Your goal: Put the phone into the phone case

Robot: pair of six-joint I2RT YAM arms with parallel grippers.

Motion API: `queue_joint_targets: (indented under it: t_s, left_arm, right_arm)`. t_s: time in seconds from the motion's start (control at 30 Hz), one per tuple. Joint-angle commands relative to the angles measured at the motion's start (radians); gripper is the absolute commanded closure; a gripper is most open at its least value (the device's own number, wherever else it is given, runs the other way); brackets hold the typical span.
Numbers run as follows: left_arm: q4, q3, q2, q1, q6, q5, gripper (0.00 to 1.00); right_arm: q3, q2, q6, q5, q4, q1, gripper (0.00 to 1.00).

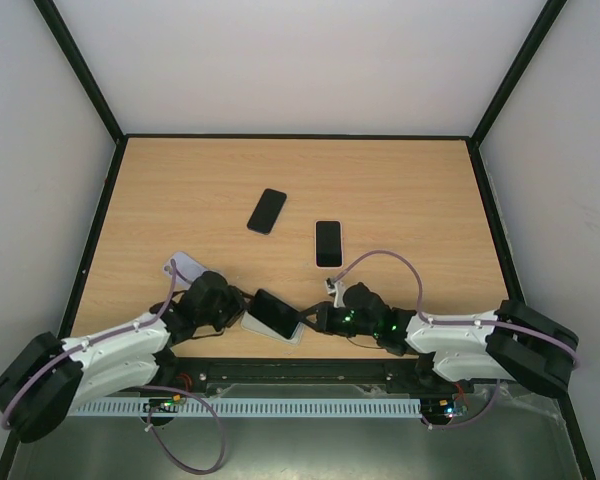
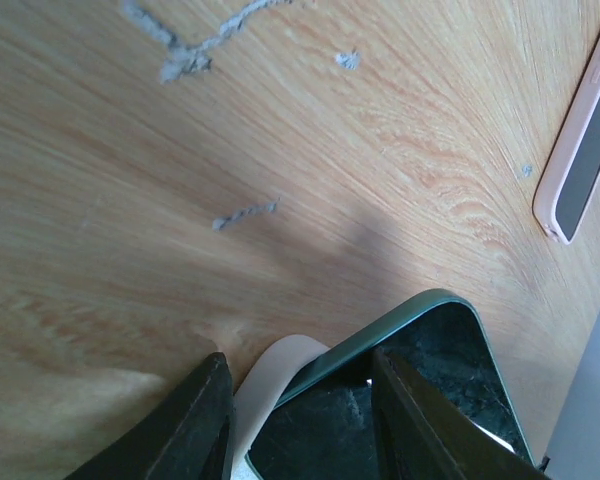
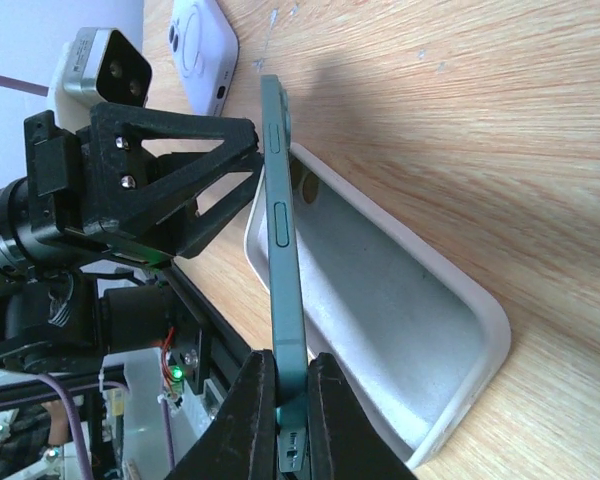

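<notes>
Phone (image 3: 280, 250) only half home, one short end at the phone case (image 3: 400, 330) by the worktop's (image 1: 400, 190) near edge, right gripper (image 3: 288, 385) pinching it, left gripper (image 2: 300, 385) narrowly straddling both, grip unclear.

The wooden table (image 1: 410, 190) carries a black phone (image 1: 267, 211) at eleven o'clock, a white-cased phone (image 1: 328, 243) just right of centre, a white case (image 1: 259, 323) at six, and a lilac phone at eight.
</notes>
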Motion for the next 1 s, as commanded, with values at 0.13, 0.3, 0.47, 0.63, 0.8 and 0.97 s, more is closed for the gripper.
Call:
queue_joint_targets:
  t_s: [0.13,0.3,0.47,0.63,0.8,0.97]
  left_arm:
    - [0.104,0.081,0.116,-0.006,0.037,0.008,0.62]
    - [0.097,0.184,0.193,-0.002,0.120,-0.007,0.62]
    - [-0.056,0.257,0.209,0.033,0.152,-0.039,0.64]
    - [-0.161,0.241,0.150,0.037,0.153,-0.076,0.58]
    - [-0.234,0.193,0.074,0.036,0.150,-0.051,0.53]
    - [-0.307,0.131,-0.041,0.031,0.153,-0.025,0.50]
  right_arm:
    - [-0.033,0.046,0.055,0.179,0.167,0.001,0.98]
    - [-0.008,0.107,0.039,0.223,0.204,0.000,0.98]
    - [0.047,0.141,-0.033,0.216,0.121,-0.011,0.98]
    - [0.059,0.043,-0.147,0.120,-0.047,-0.038,0.98]
    - [0.069,-0.077,-0.225,0.047,-0.198,-0.060,0.98]
    - [0.071,-0.099,-0.207,-0.046,-0.185,-0.064,0.98]
